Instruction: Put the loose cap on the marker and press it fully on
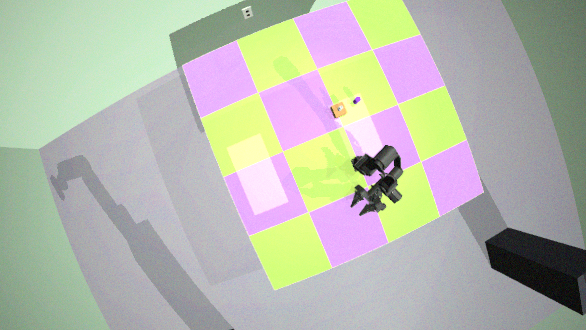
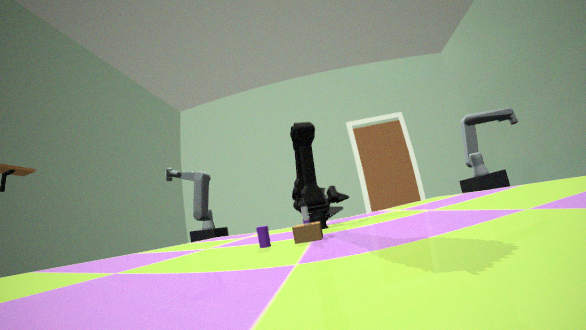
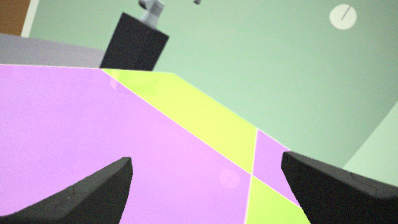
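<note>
The pincer (image 1: 357,206) (image 2: 345,204) (image 3: 209,162) is released, its two fingers standing wide apart, with nothing between them. It is well apart from the block (image 1: 338,110) (image 2: 307,233), which sits on the tabletop (image 1: 285,265) (image 2: 400,300) (image 3: 60,125). The marker (image 1: 340,108) (image 2: 306,215) stands upright in this block. The purple cap (image 1: 356,100) (image 2: 263,237) is not on the marker; it stands upright on the tabletop, near the block but not touching it. In the wrist view, neither cap nor block can be seen.

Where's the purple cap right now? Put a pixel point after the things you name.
The purple cap (image 1: 357,100) (image 2: 263,237) stands on a yellow-green square beside the orange-brown holder block (image 1: 337,111) (image 2: 307,233), right of it in the top view, left in the exterior view.
</note>
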